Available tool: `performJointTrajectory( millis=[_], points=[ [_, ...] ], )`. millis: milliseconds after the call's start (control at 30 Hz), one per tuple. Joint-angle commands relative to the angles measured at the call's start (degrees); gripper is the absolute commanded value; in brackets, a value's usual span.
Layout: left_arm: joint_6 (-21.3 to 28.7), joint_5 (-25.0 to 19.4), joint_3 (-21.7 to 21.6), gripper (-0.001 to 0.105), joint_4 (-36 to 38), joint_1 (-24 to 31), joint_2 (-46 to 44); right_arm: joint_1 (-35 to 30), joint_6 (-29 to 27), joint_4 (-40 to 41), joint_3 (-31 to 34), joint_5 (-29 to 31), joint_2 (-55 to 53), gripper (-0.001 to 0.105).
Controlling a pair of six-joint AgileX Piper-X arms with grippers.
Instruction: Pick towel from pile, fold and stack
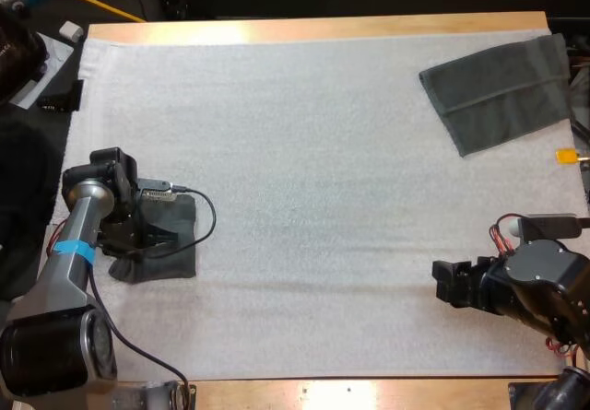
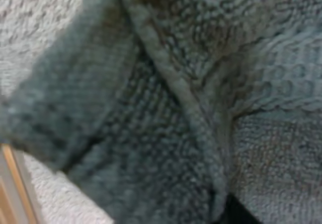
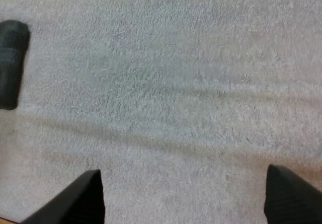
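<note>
Near the left edge of the white mat [image 1: 304, 152], on my left arm's side, the small towel [image 1: 182, 258] lies folded into a dark grey-green square. My left gripper [image 1: 152, 237] is right down on top of it. The left wrist view looks straight onto the waffle weave, with a thick hemmed edge running across the folds. I cannot tell whether that gripper is closed on the cloth or merely resting on it.

A second flat towel [image 1: 498, 92] lies spread out at the mat's far right corner, well apart from the folded one. My right gripper [image 1: 442, 284] hovers over bare mat on the near right, its fingers [image 3: 85, 194] standing wide apart and holding nothing. The mat covers most of the wooden bench [image 1: 323, 28].
</note>
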Motion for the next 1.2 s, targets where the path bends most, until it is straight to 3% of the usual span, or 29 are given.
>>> performJointTrajectory(
  millis=[0,67,200,300,400,533,600,633,800,1167],
  points=[
    [-0.2,-2.3,-0.5,0.053,1.0,0.2,-0.7,0.0,-0.2,-0.3,-0.3,0.1,-0.2,0.064],
    [-0.4,-2.8,-0.9,0.072,1.5,0.4,-0.9,-0.1,-0.2,0.0,-0.3,0.1,-0.1,0.064],
    [-1.0,-4.1,-3.7,0.065,3.4,0.7,-1.6,0.0,-0.2,-0.1,-0.3,0.1,-0.2,0.064],
    [-1.3,-2.5,-6.1,0.063,4.7,0.8,-3.7,0.0,-0.3,0.0,-0.3,0.1,-0.2,0.064],
    [-1.6,2.3,-6.6,0.063,4.5,0.7,-6.8,-0.1,-0.5,-0.1,-0.3,0.0,-0.2,0.064],
    [-2.0,13.0,-6.0,0.063,4.7,0.8,-10.9,-0.2,-0.8,-0.2,-0.4,0.1,-0.1,0.064],
    [-1.8,9.3,-6.3,0.062,4.8,0.6,-9.7,-0.1,-0.6,0.0,-0.2,0.1,-0.3,0.064],
    [-1.7,9.9,-6.5,0.062,5.6,0.5,-9.3,0.0,-0.6,0.0,-0.2,0.1,-0.3,0.064],
    [-2.3,16.4,-5.1,0.062,5.8,0.4,-9.2,0.0,-0.6,0.0,-0.3,-0.1,-0.3,0.064],
    [-3.4,17.1,2.9,0.061,-0.2,0.3,-7.0,0.1,-0.6,0.1,-0.3,-0.2,-0.2,0.064]
  ],
)
